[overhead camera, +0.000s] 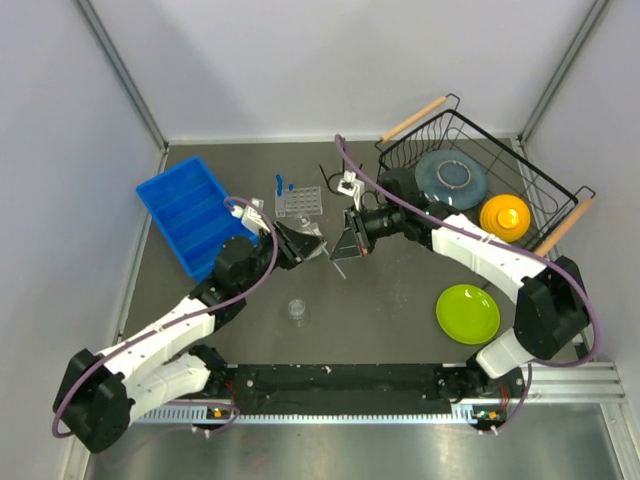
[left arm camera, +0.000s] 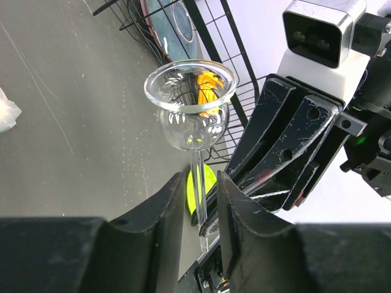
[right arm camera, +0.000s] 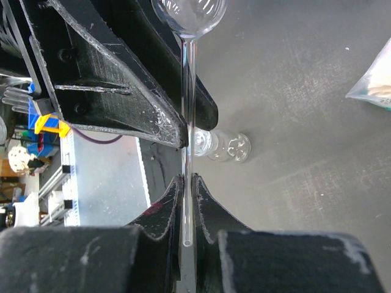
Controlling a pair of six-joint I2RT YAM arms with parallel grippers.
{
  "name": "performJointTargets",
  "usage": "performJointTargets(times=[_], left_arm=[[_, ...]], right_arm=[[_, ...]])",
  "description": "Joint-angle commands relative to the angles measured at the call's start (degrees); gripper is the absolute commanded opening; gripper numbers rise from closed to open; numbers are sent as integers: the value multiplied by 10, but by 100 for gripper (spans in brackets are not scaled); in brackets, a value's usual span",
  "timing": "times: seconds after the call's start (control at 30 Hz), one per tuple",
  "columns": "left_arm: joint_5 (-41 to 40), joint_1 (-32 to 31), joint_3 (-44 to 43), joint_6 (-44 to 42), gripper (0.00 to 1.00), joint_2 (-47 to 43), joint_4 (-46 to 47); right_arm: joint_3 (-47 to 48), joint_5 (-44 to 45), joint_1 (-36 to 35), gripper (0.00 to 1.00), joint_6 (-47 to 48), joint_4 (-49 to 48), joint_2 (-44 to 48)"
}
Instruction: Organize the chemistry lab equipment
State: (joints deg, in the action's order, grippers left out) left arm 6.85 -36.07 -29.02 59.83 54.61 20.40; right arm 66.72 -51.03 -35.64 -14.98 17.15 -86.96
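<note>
right end effector (right arm camera: 188,181) pinches the stem of a clear glass long-stemmed funnel tube (right arm camera: 189,15); left end effector (left arm camera: 200,179) straddles that stem, slightly spread, with the bulb just beyond its tips.

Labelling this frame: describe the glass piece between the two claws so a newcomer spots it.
Centre of the top view, just below the clear grid rack, the left claw and right claw meet. Pinched in the right one is a glass funnel tube: thin clear stem, round open-mouthed bulb. The small clear cup nearby is squat and stemless.
</note>
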Motion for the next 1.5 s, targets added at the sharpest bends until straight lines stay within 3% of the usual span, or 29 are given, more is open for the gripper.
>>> performJointTargets(times=[0.0, 0.17, 0.33, 0.43, 0.47, 0.53, 0.57, 0.67, 0.7, 0.73, 0.83, 0.87, 1.0, 1.27, 1.47], left_arm=[[-3, -7, -28, -13, 28, 6, 27], [4, -8, -29, -17, 10, 1, 18], [7, -8, -38, -45, 4, -19, -23], [-3, -7, -50, -75, 2, -29, -51], [-7, -7, -53, -84, 1, -36, -69], [-14, -1, -84, -128, 1, -43, -116], [-16, 5, -102, -146, 1, -43, -179], [-12, 47, -179, -232, 1, -27, -282], [-21, 72, -201, -287, 1, -21, -354], [-40, 87, -244, -317, 1, -13, -385], [-109, 144, -321, -429, 1, 26, -489], [-173, 158, -337, -457, 1, 52, -505], [-328, 173, -427, -574, 1, 132, -554], [-431, 232, -462, -719, 1, 253, -393], [-444, 285, -452, -807, 2, 332, -263]], right_arm=[[-4, -15, -8, 0, -3, -26, 27], [-4, -14, -7, 0, -2, -26, 27], [-4, -11, -7, 5, 7, -25, 33], [-4, -7, -7, 23, 25, -19, 43], [-4, -6, -7, 39, 33, -16, 48], [7, -6, 3, 54, 78, 13, 60], [14, -5, 11, 66, 96, 25, 63], [44, -55, 72, 80, 193, 77, 78], [45, -96, 97, 84, 201, 79, 81], [43, -118, 119, 99, 206, 82, 85], [31, -160, 188, 99, 222, 88, 91], [18, -166, 207, 99, 239, 90, 94], [-16, -147, 215, 99, 291, 108, 107], [-63, -160, 215, 99, 330, 110, 121], [-73, -170, 216, 99, 337, 114, 132]])
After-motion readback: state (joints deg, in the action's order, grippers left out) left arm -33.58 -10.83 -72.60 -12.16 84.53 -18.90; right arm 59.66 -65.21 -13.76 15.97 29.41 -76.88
